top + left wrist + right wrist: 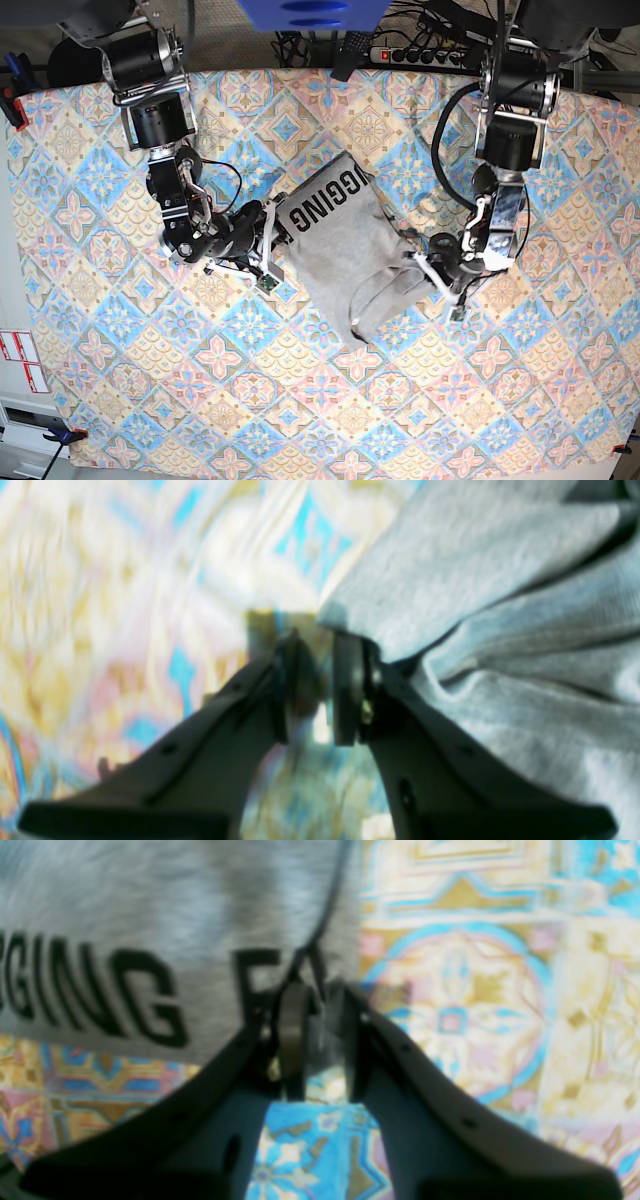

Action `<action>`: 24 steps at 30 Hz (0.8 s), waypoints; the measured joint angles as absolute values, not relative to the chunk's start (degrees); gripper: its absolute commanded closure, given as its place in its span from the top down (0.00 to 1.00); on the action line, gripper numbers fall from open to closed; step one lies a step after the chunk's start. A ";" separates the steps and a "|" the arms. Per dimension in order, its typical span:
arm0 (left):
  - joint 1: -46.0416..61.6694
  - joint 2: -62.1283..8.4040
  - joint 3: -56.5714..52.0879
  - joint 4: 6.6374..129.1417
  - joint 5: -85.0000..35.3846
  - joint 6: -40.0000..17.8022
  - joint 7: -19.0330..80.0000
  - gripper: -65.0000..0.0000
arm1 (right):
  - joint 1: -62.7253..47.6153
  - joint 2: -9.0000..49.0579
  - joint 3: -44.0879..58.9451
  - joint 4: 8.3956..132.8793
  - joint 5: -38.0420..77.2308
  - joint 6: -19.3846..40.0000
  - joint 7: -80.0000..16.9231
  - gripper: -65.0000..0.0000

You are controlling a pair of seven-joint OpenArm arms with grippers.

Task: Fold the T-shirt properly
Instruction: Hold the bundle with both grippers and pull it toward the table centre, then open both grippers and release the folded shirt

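The patterned tablecloth [100, 330] covers the whole table, with a power strip [420, 55] at the top edge. The T-shirt [345, 250] sits bunched mid-frame, lettering up. Both arms reach in low from either side. The right gripper [317, 990] pinches the shirt's edge by the lettering; the left gripper [312, 640] looks nearly closed at a corner, though I can't tell if it's gripping.

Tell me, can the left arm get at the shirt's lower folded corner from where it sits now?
Probably yes. The left gripper is already pinched on the T-shirt at its edge, and only the shirt's own folded fabric lies between it and that corner. It would have to release first.
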State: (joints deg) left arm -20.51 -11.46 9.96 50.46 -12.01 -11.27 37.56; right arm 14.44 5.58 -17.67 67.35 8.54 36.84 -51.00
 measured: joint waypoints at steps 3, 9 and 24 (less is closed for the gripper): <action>-23.57 -9.34 12.36 46.37 -11.90 -10.85 34.85 0.17 | 11.40 5.26 -17.52 72.16 9.19 36.80 -50.59 0.19; -29.21 -4.29 17.28 37.95 -12.05 -8.03 29.78 0.17 | 3.64 5.85 -17.39 80.90 8.91 37.10 -56.80 0.19; -22.41 -10.85 19.00 62.13 -13.10 -0.38 42.39 0.17 | -4.71 10.39 -2.26 94.21 8.75 36.75 -57.52 0.19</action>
